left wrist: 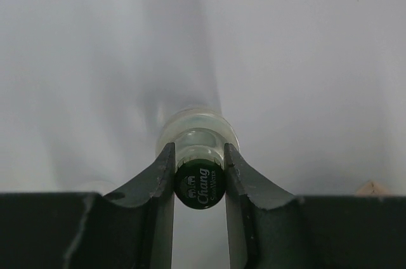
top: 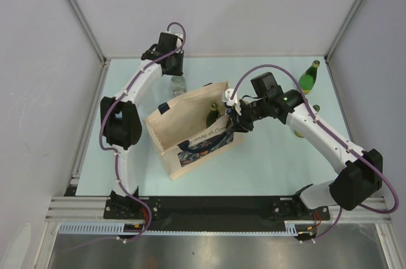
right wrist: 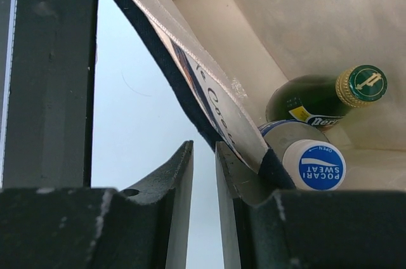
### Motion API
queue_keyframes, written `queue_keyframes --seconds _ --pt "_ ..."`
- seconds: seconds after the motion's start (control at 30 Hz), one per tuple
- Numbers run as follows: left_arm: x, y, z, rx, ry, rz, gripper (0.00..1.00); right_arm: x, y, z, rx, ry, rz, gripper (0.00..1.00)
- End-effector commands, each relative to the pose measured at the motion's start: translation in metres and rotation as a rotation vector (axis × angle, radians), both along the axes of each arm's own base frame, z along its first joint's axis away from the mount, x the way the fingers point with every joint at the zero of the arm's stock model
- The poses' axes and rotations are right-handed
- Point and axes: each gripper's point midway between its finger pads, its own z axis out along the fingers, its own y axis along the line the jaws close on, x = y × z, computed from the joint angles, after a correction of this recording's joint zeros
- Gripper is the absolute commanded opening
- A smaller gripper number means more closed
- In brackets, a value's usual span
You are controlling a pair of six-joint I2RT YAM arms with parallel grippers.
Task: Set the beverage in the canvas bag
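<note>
The beige canvas bag point(top: 181, 131) with navy trim stands open mid-table. Inside it are a green Perrier bottle point(right wrist: 311, 99) and a Pocari Sweat bottle point(right wrist: 315, 164). My left gripper point(top: 178, 76) is behind the bag, shut on the green Chang cap point(left wrist: 200, 183) of a clear glass soda bottle point(top: 179, 85) that stands upright; in the left wrist view the gripper point(left wrist: 198, 147) clamps the cap from both sides. My right gripper point(top: 232, 118) is at the bag's right rim. In the right wrist view this gripper point(right wrist: 204, 145) shows a narrow empty gap, and the bag's printed wall point(right wrist: 216, 101) lies against its right finger.
Two green bottles stand at the back right, one point(top: 309, 77) near the corner and one point(top: 315, 112) beside my right forearm. White walls close the table at the back and sides. A black rail point(top: 216, 205) runs along the near edge.
</note>
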Motion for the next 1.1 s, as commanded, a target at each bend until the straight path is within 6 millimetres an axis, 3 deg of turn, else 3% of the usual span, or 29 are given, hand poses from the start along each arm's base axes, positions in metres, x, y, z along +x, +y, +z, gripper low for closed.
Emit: queue_keyframes --seconds 0.0,0.07,0.27,0.57,0.7,1.07 --pt "0.010 -0.009 0.097 -0.016 -0.238 -0.039 0.00 0.012 0.003 0.032 0.063 -0.069 -0.029 0.27" --pt "0.004 -0.007 0.117 -0.022 -0.274 -0.038 0.00 0.014 0.002 0.036 0.074 -0.072 -0.041 0.28" --pt "-0.014 -0.003 0.163 -0.048 -0.356 -0.048 0.00 0.015 -0.001 0.050 0.108 -0.077 -0.069 0.45" --pt "-0.060 0.000 0.228 -0.086 -0.450 -0.073 0.00 0.023 -0.005 0.083 0.199 -0.052 -0.143 0.57" --pt "-0.082 0.003 0.259 -0.112 -0.498 -0.081 0.00 0.030 -0.010 0.097 0.235 -0.059 -0.181 0.57" --pt "-0.155 0.003 0.339 -0.180 -0.622 -0.148 0.00 0.034 -0.024 0.110 0.271 -0.039 -0.247 0.56"
